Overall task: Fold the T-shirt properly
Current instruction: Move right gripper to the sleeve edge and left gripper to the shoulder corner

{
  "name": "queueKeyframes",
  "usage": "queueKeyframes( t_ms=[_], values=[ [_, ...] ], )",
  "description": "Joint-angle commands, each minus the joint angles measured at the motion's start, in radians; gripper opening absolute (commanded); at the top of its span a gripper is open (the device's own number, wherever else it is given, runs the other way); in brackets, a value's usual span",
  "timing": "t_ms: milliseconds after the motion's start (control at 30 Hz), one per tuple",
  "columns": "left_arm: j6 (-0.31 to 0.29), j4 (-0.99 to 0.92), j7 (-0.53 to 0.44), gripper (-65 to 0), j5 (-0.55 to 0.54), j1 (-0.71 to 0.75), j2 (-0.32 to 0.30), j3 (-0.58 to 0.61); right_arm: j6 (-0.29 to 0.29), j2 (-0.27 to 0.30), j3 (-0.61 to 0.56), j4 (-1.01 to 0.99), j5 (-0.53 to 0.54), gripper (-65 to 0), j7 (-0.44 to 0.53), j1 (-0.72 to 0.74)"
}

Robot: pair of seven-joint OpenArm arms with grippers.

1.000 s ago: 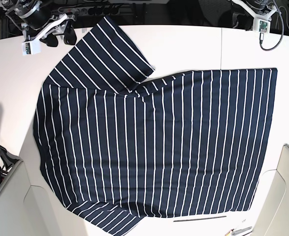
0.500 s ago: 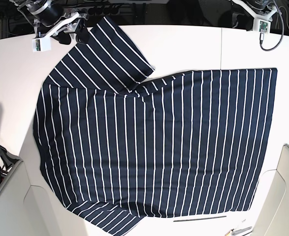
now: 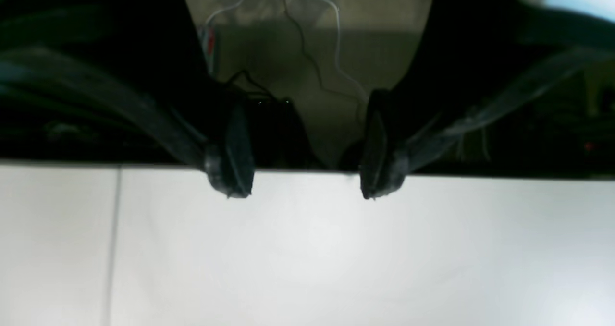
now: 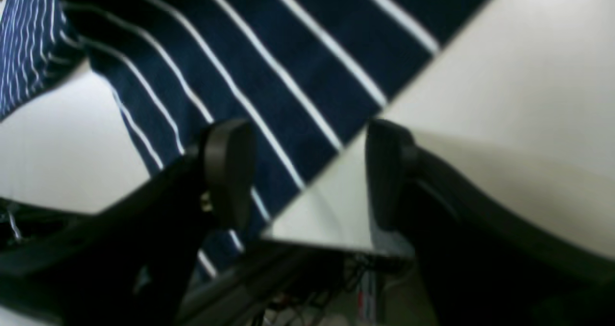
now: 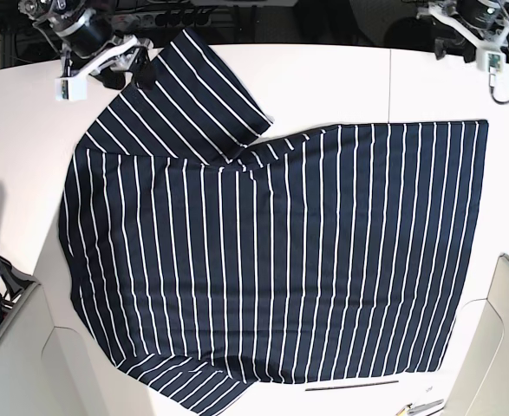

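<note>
Navy white-striped cloth T-shirt (image 5: 271, 251) lies spread flat on the white table (image 5: 341, 78), both sleeves sticking out, as the left gripper (image 3: 300, 184) moves along the table's edge and the right gripper (image 4: 307, 172) comes in over one sleeve, fingers wide and empty, ready for a fold.

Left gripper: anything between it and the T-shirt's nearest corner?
Only bare white table lies between the left gripper and the T-shirt, as the base view shows.
</note>
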Motion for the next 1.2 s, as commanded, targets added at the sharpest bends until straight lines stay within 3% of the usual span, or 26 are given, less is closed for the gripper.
queueKeyframes(
  t_ms=[0, 67, 233, 567, 800, 1067, 1167],
  values=[
    [-0.014, 0.014, 0.0, -26.5, -0.027, -0.001, -0.008, -0.024, -0.011, 0.003, 0.002, -0.004, -0.002, -27.9, -0.021, -0.014],
    [-0.043, 0.014, 0.019, -26.5, -0.074, -0.016, -0.008, -0.053, -0.01, 0.004, 0.002, -0.005, 0.005, -27.9, -0.021, -0.014],
    [-0.049, 0.014, 0.019, -26.5, -0.143, -0.03, -0.017, -0.117, 0.016, 0.003, -0.005, -0.005, 0.042, -27.9, -0.021, -0.014],
    [-0.048, -0.011, 0.02, -26.5, -0.168, -0.076, -0.116, -0.13, 0.014, -0.006, -0.14, -0.01, -0.025, -27.9, -0.02, 0.029],
    [-0.048, -0.075, 0.023, -26.5, -0.172, -0.142, -0.172, -0.131, 0.015, -0.059, -0.143, -0.01, -0.039, -27.9, -0.019, 0.031],
    [-0.064, -0.237, 0.025, -26.5, -0.222, -0.276, -0.258, -0.131, 0.014, -0.061, -0.143, -0.01, -0.042, -28.3, 0.0, 0.033],
    [-0.089, -0.315, 0.027, -25.7, -0.256, -0.323, -0.29, -0.13, 0.015, -0.061, -0.143, -0.01, -0.042, -40.1, 0.0, 0.033]
  ],
)
